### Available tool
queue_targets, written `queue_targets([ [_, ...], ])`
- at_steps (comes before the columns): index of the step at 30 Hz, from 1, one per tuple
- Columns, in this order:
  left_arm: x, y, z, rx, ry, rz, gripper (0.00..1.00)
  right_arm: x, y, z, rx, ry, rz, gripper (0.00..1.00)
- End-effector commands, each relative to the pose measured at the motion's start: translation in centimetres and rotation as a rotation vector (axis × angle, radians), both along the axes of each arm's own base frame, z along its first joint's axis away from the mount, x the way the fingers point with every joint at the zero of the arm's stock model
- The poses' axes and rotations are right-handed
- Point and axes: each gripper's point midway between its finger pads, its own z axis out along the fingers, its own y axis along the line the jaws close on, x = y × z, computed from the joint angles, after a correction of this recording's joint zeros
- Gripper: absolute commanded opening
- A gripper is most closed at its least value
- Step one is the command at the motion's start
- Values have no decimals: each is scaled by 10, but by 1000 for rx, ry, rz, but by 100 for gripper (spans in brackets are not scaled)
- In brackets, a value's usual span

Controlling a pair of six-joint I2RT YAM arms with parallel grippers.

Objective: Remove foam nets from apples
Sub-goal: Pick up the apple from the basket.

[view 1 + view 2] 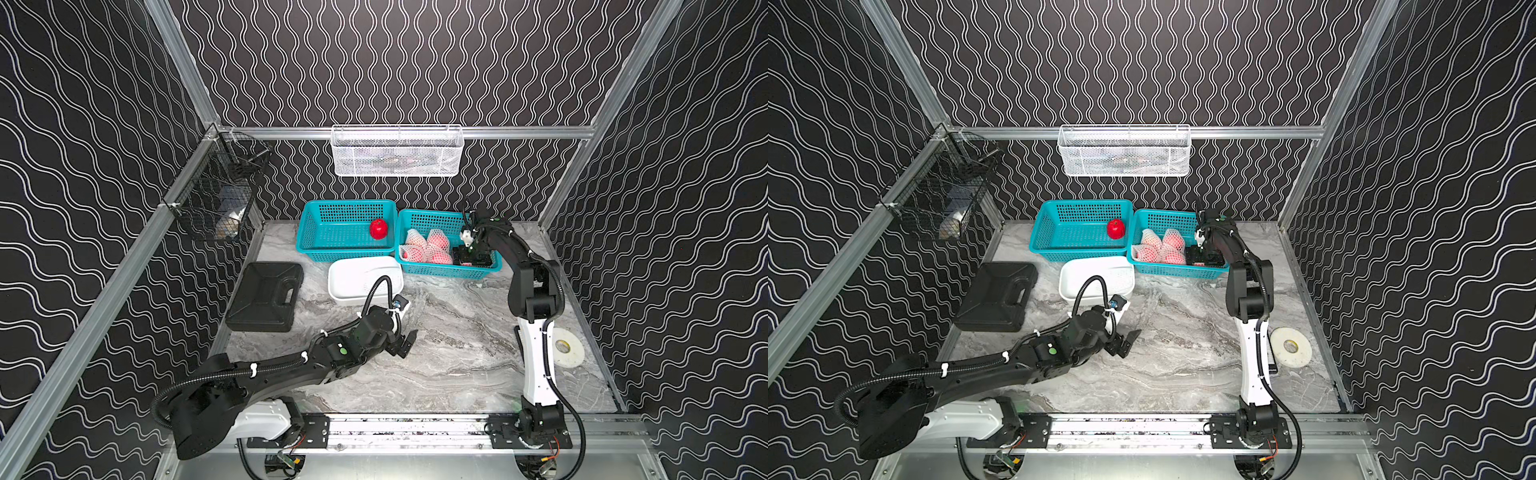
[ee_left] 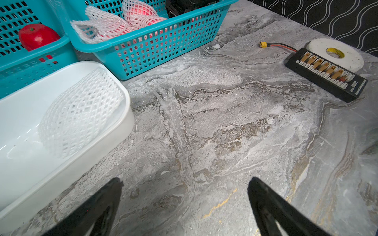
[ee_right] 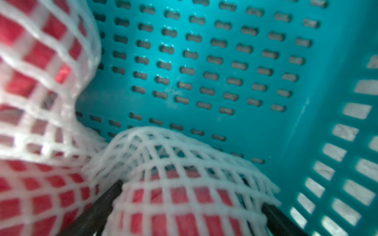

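Black wall panels (image 1: 395, 62): white wavy lines. Marbled stone-look tabletop (image 1: 436, 365): grey, veined brown. The 2 slotted plastic containers, left basket (image 1: 309, 232) and right basket (image 1: 449, 272): teal. 1 bare glossy apple (image 1: 378, 229): deep red. Netted apples (image 1: 438, 240): pinkish red under white diamond-mesh foam nets (image 2: 98, 24). Smooth plastic tub (image 1: 349, 278): white. Moulded carry case (image 1: 264, 297): black. Flat tape roll (image 1: 575, 357): white, yellow core.
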Motion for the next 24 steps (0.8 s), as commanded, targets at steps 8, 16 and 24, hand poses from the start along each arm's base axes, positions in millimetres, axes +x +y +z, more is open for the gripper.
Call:
queue_targets([
  [8,8,-3,14,-5,-40,13,100,1,21,47,133,-68,-28,74],
  [16,8,3,29,-10,-69,31,100,4,18,93,142,-154,-50,71],
  [24,7,7,39,-32,-87,43,100,-6,25,158,202,-260,-53,71],
])
